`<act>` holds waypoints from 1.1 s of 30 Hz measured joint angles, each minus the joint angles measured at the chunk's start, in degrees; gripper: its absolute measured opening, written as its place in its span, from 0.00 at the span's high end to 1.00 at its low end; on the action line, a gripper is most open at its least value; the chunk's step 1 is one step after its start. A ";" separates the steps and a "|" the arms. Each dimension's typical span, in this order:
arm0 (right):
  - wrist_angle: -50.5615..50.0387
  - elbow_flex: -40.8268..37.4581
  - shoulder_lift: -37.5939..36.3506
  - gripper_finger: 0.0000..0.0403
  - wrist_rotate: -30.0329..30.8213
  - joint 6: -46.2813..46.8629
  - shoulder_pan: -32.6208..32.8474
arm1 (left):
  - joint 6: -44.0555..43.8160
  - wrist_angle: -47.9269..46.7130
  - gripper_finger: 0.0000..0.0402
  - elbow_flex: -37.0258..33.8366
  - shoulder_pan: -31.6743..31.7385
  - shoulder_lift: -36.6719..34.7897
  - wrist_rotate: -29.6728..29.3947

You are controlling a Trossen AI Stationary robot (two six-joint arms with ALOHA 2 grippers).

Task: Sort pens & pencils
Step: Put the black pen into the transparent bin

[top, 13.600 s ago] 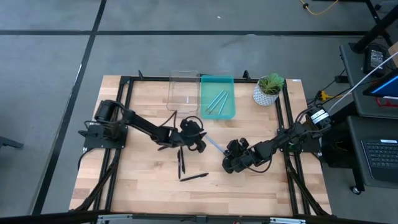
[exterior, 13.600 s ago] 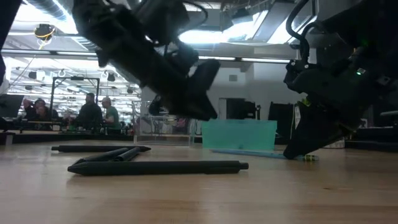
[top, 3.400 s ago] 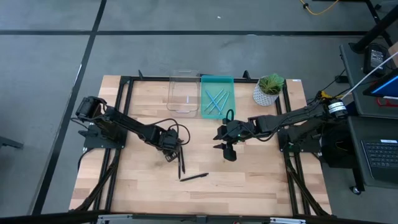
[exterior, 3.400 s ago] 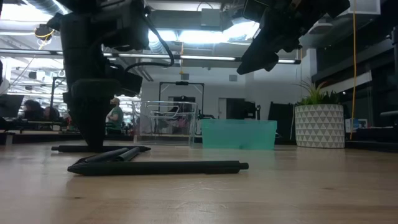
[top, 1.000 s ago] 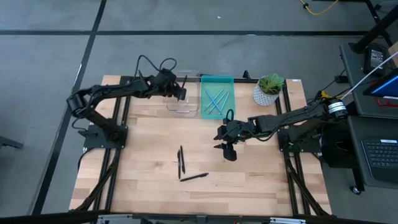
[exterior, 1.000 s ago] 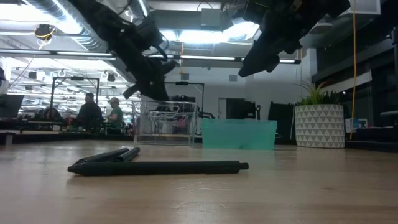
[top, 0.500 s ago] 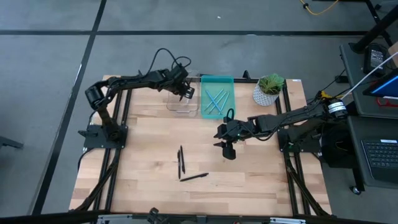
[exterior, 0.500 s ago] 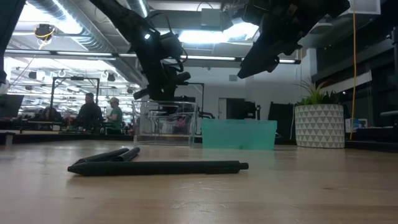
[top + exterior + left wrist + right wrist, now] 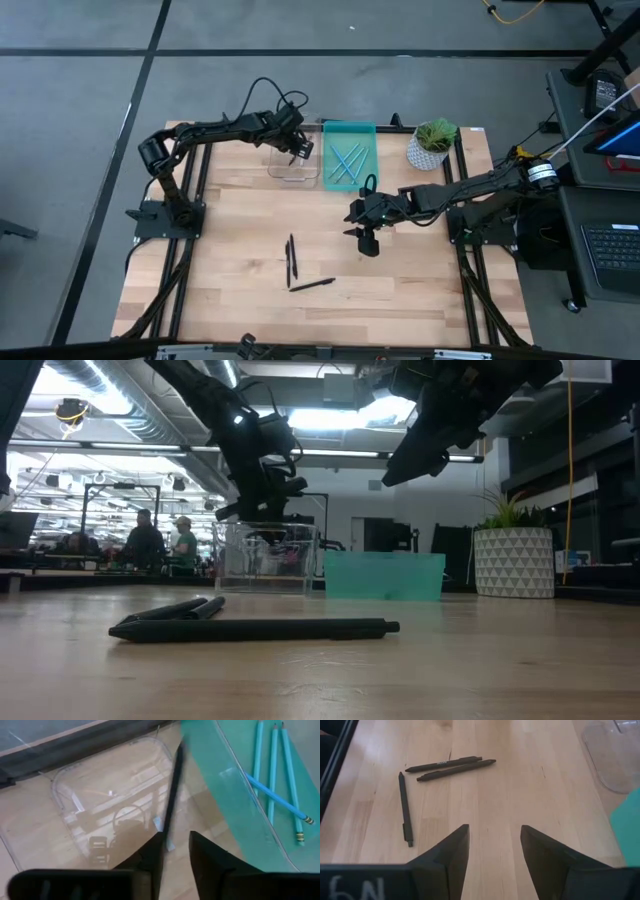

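Observation:
My left gripper [image 9: 300, 147] hovers over the clear container [image 9: 290, 160] at the table's far edge, fingers apart and pointing down. A black pen [image 9: 173, 795] points from between the fingers down into the container. My right gripper [image 9: 366, 240] waits open above mid-table. Three more black pens lie flat on the wood: a pair side by side [image 9: 291, 260] and a single one [image 9: 312, 285]; the right wrist view shows the pair [image 9: 451, 767] and the single [image 9: 405, 810]. Blue pencils [image 9: 272, 775] lie in the teal tray [image 9: 350, 178]. My left gripper has the black pen's near end [image 9: 166, 832] beside the inner face of one finger [image 9: 152, 852], while the other finger [image 9: 205, 852] stands clear of it. The pen points steeply down over the clear container. Whether that finger touches the pen, I cannot tell.
A potted plant [image 9: 432, 143] stands right of the teal tray at the far edge. A black metal frame [image 9: 200, 180] runs along the table's sides. Bare wood spreads across the near half around the pens. People sit in the room beyond [image 9: 160, 540].
My left gripper has moved from mid-table toward the far edge, to over the clear container, carrying the pen along. The right gripper has risen and opened wider, and the pens on the table have not moved.

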 joint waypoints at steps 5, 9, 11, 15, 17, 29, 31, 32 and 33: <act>-0.04 0.00 0.00 0.55 0.00 0.02 0.00 | 0.74 0.02 0.72 -0.01 0.00 -0.20 0.11; -0.22 0.00 0.00 0.55 0.00 0.20 0.00 | 3.79 0.93 0.71 -0.04 0.34 -3.36 4.66; -0.26 0.00 0.00 0.55 0.00 0.20 0.00 | 4.13 1.32 0.71 -0.04 0.08 -5.66 6.86; -0.27 0.00 0.00 0.55 0.02 -0.08 0.00 | 4.46 -0.49 0.72 -0.04 -2.52 -10.45 9.88; -0.28 0.00 0.00 0.55 0.02 -0.24 0.00 | 5.17 -1.99 0.71 -0.04 -4.62 -12.73 10.01; -1.05 0.00 0.00 0.55 0.02 -0.20 0.02 | -0.79 -11.80 0.72 -0.04 -24.87 -15.26 3.50; -1.30 0.00 0.00 0.55 0.02 -0.20 0.02 | -5.33 -12.89 0.72 -0.11 -28.53 -14.33 0.66; -1.48 0.00 0.00 0.55 0.02 -0.18 0.02 | -7.52 -12.67 0.72 -0.11 -30.42 -13.88 -0.85; -1.67 0.00 0.00 0.55 0.01 0.06 0.02 | -9.81 -12.49 0.72 -0.11 -32.09 -13.56 -2.97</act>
